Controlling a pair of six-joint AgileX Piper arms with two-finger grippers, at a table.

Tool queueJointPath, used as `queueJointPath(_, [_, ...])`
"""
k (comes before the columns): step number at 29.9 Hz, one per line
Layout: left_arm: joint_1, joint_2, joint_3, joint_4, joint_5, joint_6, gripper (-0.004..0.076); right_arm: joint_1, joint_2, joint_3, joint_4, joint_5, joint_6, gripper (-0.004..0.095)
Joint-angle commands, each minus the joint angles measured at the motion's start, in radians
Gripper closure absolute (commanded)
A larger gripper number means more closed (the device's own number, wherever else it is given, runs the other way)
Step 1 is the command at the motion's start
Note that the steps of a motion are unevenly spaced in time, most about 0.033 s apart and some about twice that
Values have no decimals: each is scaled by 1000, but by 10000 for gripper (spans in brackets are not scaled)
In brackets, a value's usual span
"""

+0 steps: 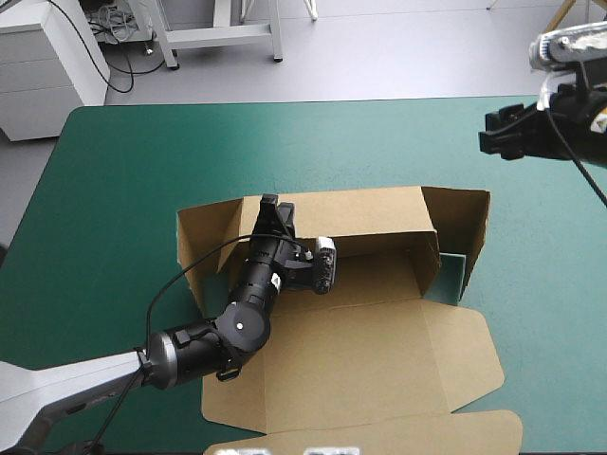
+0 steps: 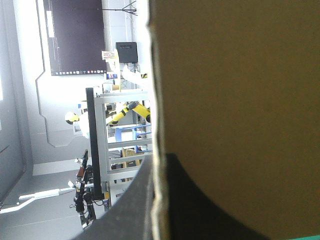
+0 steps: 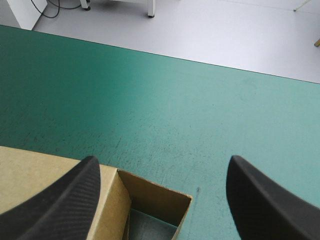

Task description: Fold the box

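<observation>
Halfway up, brown box — back wall tight in left pincer; right pincer agape.

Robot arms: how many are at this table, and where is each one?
2. The left gripper is shut on the box's raised far wall, near its left end. The right gripper hangs open, raised, near the box's far right corner. None seems hidden.

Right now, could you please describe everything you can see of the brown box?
The box is a cut sheet of brown board, half formed, lying mid-table on the teal-green cover. Its far wall and right-end wall stand raised; the near panels lie flat with flaps spread. The left gripper is shut on the far wall's top edge; nothing else touches it.
</observation>
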Motion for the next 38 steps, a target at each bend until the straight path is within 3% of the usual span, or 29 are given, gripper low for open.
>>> queueJointPath(1, [23, -28, -16, 23, -43, -12, 734, -9, 107, -131, 3, -16, -7, 252])
queueJointPath(7, [40, -28, -16, 26, -96, -12, 734, -18, 309, -250, 13, -12, -4, 252])
queueJointPath(14, [40, -28, -16, 26, -102, -15, 734, -107, 487, -266, 162, -13, -13, 256])
queueJointPath(18, [40, -28, -16, 24, -102, -16, 734, -118, 549, -263, 151, -13, -13, 259])
queueJointPath(38, [40, -28, -16, 20, -82, -24, 734, -118, 461, 93, 125, -11, -39, 260])
